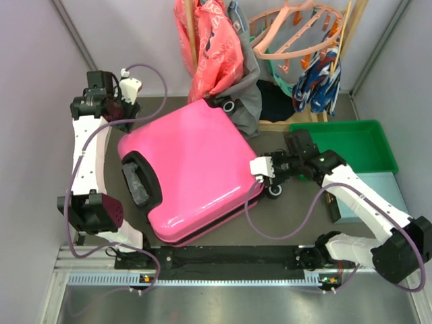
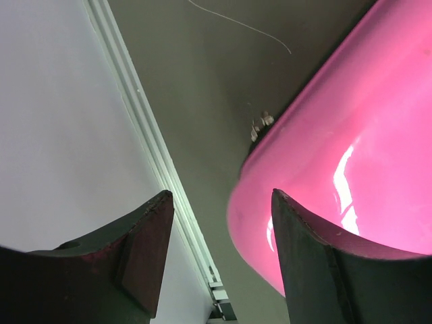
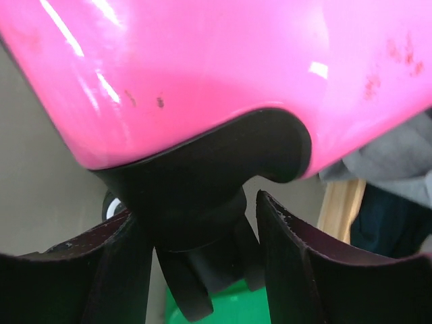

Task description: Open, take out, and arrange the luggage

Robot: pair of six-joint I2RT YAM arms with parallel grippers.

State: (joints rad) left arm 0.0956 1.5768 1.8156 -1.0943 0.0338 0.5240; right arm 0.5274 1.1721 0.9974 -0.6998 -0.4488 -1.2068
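Observation:
The hot-pink luggage (image 1: pixel 192 169) lies flat and closed in the middle of the table, its black handle (image 1: pixel 138 182) toward the near left. My left gripper (image 1: pixel 128 111) is open and empty at its far left corner. In the left wrist view the pink shell (image 2: pixel 351 135) sits behind the right finger of the gripper (image 2: pixel 219 196). My right gripper (image 1: pixel 263 172) is at the luggage's right corner by a black wheel (image 1: pixel 274 191). In the right wrist view its fingers (image 3: pixel 196 204) are closed on the black wheel mount (image 3: pixel 202 169) under the pink shell (image 3: pixel 202 61).
A green tray (image 1: pixel 351 145) and a pale teal flat box (image 1: pixel 368 196) lie at the right. Behind the luggage hang a red bag (image 1: pixel 216 47), a grey garment (image 1: pixel 246 88) and hangers (image 1: pixel 297 34). A wall rail (image 2: pixel 155 148) runs close on the left.

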